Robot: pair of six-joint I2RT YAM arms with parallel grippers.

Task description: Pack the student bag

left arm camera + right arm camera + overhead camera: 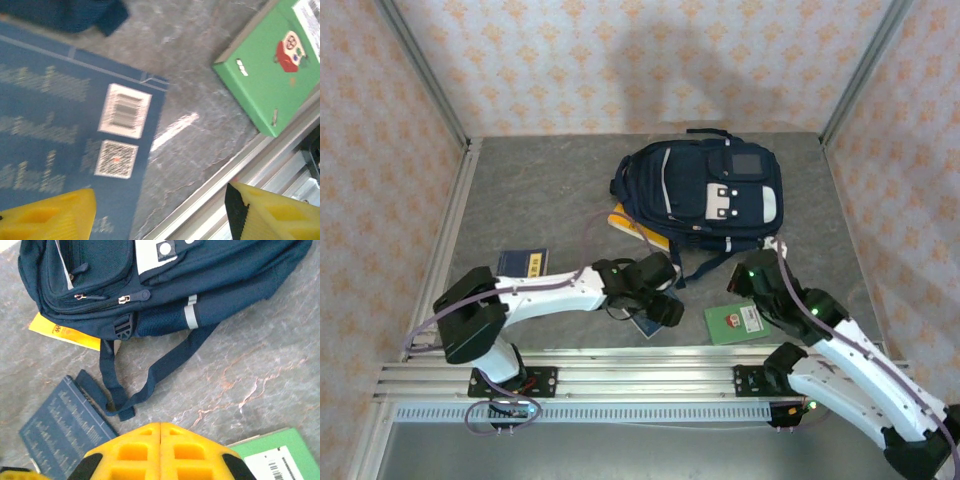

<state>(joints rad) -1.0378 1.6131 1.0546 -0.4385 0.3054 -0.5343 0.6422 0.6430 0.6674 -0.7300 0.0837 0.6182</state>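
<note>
The student bag is a navy backpack with white patches, lying flat at the middle back of the table; in the right wrist view the student bag trails a loose strap. My left gripper hovers open over a blue book. In the left wrist view the left gripper has one yellow finger above the blue book and the other above the metal rail. My right gripper hangs just in front of the bag; seen from its wrist, the right gripper is shut with nothing between its fingers.
A yellow book pokes out from under the bag's left side. A green book lies near the front rail, to the right of the left gripper. Another blue book lies at the left. Patterned walls enclose the table.
</note>
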